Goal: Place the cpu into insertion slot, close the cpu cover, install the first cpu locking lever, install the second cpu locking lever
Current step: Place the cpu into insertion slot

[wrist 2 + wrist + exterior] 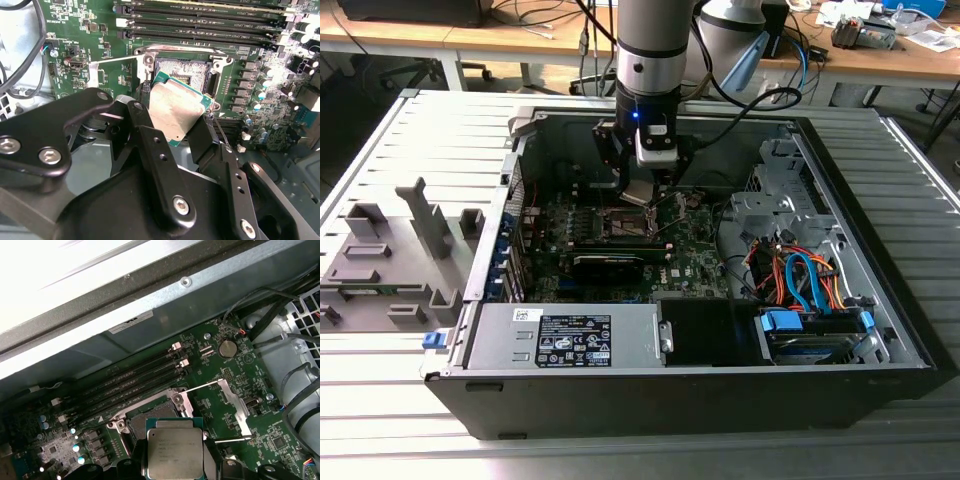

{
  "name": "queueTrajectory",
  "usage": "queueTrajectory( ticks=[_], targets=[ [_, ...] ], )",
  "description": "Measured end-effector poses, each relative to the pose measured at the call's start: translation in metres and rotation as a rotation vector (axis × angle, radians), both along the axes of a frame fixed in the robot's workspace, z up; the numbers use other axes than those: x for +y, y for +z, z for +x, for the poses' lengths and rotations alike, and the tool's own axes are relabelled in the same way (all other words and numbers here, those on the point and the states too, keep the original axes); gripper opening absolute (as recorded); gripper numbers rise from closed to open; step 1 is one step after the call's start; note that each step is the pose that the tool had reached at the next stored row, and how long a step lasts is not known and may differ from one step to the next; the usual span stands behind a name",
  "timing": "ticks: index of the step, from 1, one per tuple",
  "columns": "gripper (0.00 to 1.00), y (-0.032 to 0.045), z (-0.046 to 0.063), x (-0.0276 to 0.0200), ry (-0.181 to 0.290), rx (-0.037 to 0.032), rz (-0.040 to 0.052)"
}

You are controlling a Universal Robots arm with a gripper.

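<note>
My gripper (640, 188) is shut on the cpu (637, 193), a silvery square chip with a green edge, inside the open computer case. In the second wrist view the black fingers (145, 127) clamp the cpu (177, 112) by two opposite sides, and it hangs tilted just above the insertion slot (183, 74). The first wrist view has the cpu (175, 452) in front of the dark insertion slot (150, 421) with its metal rim. The cpu cover (235, 402) is swung open to one side of the slot, and thin lever wires (202, 385) stick out beside it.
Long black memory slots (130, 385) run close behind the socket. A graphics card (610, 262), power supply (565, 335) and drive bay with orange and blue cables (800, 285) fill the case. Case walls (860, 180) surround the board. Grey fixtures (390, 260) stand on the exterior view's left.
</note>
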State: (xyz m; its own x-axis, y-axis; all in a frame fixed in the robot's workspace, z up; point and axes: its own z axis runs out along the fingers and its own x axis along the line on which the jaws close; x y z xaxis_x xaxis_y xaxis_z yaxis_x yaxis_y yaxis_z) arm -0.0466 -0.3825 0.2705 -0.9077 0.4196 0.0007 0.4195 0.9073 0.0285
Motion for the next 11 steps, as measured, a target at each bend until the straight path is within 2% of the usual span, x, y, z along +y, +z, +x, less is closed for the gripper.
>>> queueTrajectory(
  ticks=[11],
  targets=[
    [0.54,0.0000,0.0000,0.0000,-0.013,0.0000,-0.0064]
  ],
)
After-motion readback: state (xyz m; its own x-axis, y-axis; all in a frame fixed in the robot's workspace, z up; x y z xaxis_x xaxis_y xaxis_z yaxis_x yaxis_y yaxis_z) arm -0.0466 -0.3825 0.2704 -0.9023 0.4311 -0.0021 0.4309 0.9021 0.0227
